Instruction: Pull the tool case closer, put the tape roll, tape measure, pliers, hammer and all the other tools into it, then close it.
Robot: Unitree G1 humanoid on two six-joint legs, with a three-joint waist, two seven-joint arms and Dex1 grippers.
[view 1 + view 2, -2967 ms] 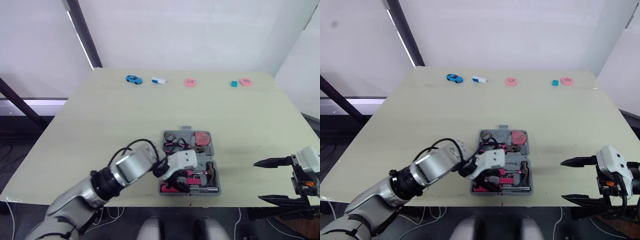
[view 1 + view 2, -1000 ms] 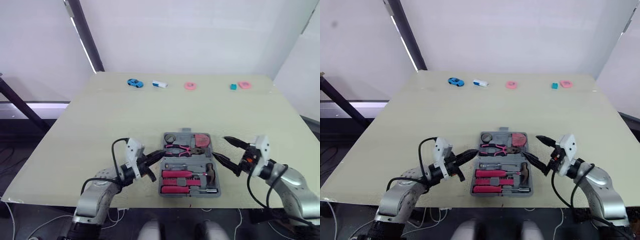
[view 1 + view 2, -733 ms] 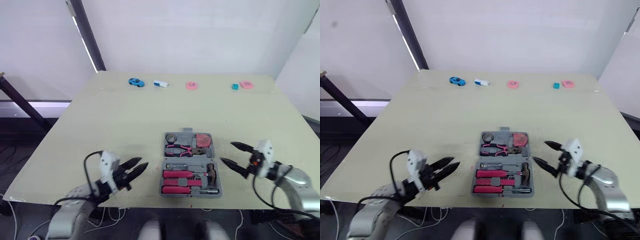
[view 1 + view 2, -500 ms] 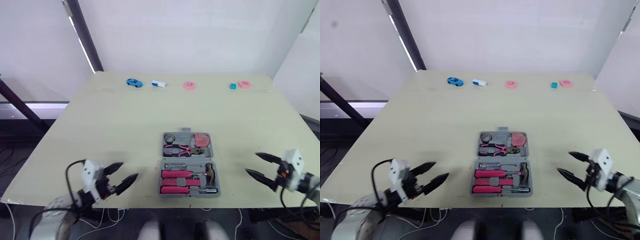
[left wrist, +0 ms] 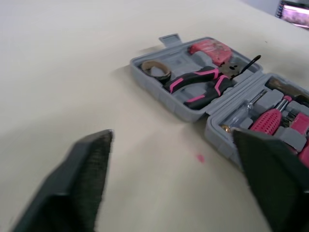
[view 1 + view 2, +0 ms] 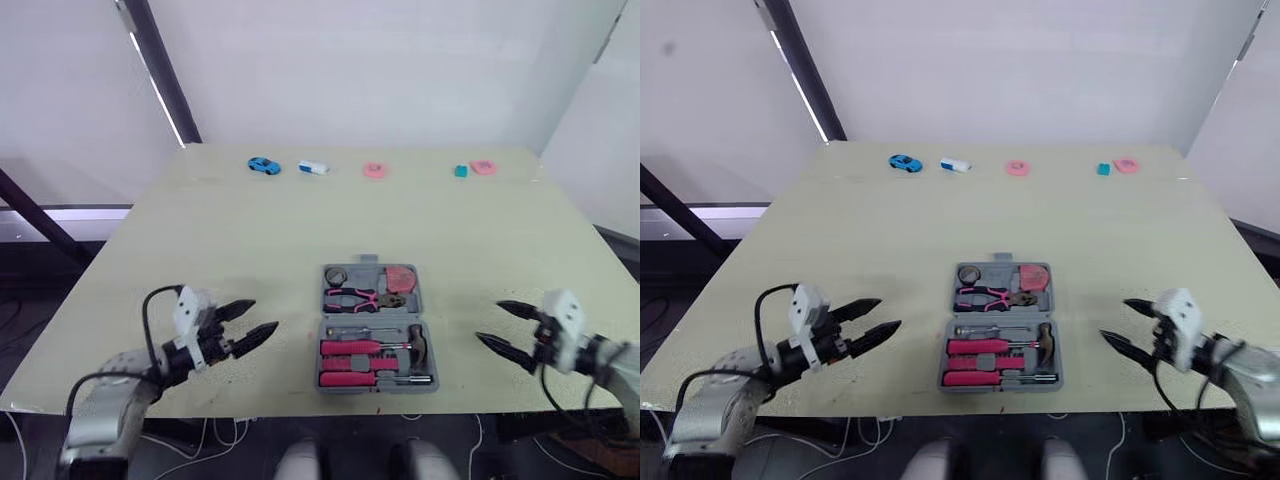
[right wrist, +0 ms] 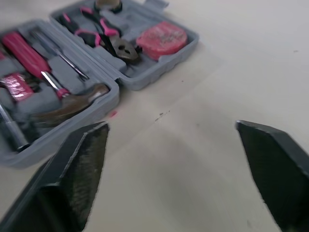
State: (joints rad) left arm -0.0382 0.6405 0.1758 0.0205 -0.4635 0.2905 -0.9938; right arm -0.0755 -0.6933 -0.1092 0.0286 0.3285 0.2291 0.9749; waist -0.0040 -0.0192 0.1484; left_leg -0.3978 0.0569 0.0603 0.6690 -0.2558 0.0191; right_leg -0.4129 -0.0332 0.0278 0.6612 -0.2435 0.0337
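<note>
Squarely between splayed, empty left hand and right hand, open tool case

Test lab: pale table, white walls

Grey tool case on pale cream desk: pliers handled in pink and black, tape measure red, screwdrivers bright pink, hammer head dark brown. Left claw and right claw: black fingers, white housings.

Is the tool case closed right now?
No, the tool case lies open flat, with the pliers and hammer showing inside.
</note>
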